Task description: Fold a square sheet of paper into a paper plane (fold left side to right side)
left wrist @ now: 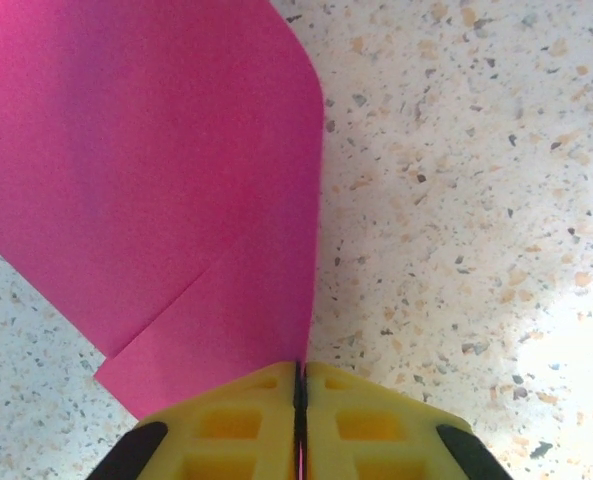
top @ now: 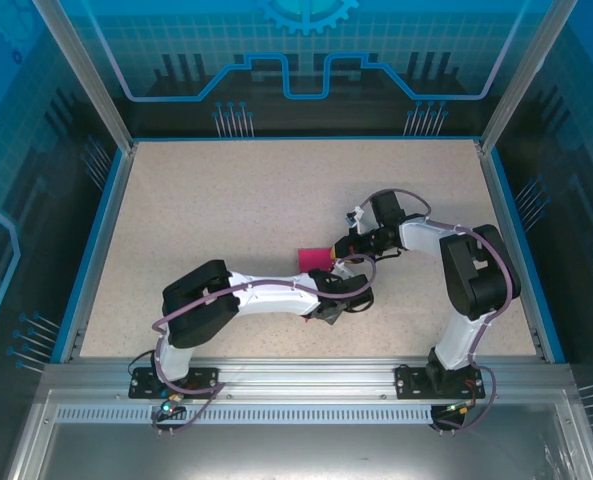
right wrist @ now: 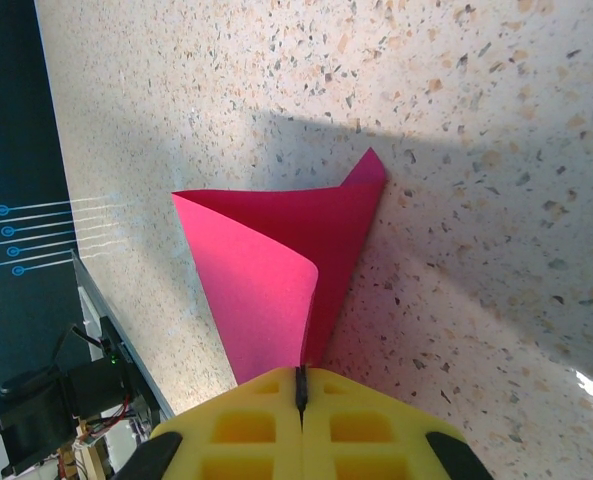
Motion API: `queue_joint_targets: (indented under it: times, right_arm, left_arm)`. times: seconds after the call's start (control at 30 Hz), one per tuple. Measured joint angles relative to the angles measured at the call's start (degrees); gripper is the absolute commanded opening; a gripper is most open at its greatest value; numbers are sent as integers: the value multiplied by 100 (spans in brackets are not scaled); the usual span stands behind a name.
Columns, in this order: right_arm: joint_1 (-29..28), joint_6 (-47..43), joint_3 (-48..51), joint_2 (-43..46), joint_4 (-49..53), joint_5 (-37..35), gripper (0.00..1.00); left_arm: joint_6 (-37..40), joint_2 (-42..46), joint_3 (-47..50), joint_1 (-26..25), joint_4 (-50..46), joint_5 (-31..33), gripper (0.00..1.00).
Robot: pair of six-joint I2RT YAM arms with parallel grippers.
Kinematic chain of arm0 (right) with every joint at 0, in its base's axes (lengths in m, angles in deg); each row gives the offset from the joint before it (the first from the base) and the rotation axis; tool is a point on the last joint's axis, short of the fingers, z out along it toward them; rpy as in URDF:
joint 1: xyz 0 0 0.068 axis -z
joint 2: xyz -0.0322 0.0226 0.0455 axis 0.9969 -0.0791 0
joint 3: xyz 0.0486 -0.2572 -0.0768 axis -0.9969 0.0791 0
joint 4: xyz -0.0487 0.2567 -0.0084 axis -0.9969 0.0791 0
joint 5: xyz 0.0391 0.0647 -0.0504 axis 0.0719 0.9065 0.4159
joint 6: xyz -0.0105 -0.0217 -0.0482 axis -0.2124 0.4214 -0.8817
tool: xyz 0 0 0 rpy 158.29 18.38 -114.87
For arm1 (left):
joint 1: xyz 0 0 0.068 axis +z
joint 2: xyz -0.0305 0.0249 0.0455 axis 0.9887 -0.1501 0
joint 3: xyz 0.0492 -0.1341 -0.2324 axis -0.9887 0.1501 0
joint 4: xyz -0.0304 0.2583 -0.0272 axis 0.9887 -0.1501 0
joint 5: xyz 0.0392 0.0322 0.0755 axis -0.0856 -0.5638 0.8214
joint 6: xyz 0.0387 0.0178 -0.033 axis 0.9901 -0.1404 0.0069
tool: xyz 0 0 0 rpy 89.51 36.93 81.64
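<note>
- Near the middle of the table point(top: 226, 200), well apart from all four edges: the square sheet of paper point(top: 316, 259), magenta-pink, pinched by both tools
- From the left base at the near edge: the left arm point(top: 266, 295), elbow folded low, forearm stretched flat to the right, wrist ending just on the near side of the sheet
- At its tip, the left gripper point(left wrist: 300, 365): yellow fingers point(left wrist: 236, 425) pressed together with barely a slit between, clamped on a pink edge running straight into the seam
- In the left wrist view, ahead of that seam: two overlapping pink layers on the speckled top, the right-hand border curling over
- From the right base at the near edge: the right arm point(top: 476, 270), upper link standing tall, forearm bent back toward the left, wrist coming at the sheet from its right side
- At its tip, the right gripper point(right wrist: 300, 372): likewise closed tight, gripping the narrow end of the sheet
- In the right wrist view: a rounded flap rolled over a flatter layer beneath, one sharp corner pointing away from the fingers, shadow on the table beside it
</note>
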Motion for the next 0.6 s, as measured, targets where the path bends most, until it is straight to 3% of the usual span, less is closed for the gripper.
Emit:
queue_joint_targets:
  times: [0.3, 0.4, 0.6]
  right_arm:
    - [37, -31, -31, 437, -7, -304, 56]
    - [168, -83, -13, 1054, -7, -573, 64]
    - [619, -337, 275, 2028, 17, -1012, 68]
  left_arm:
    - [31, 380, 527, 350, 605, -588, 4]
    - [46, 691, 776, 527, 951, -922, 4]
    - [31, 1300, 1335, 981, 1781, -1963, 2]
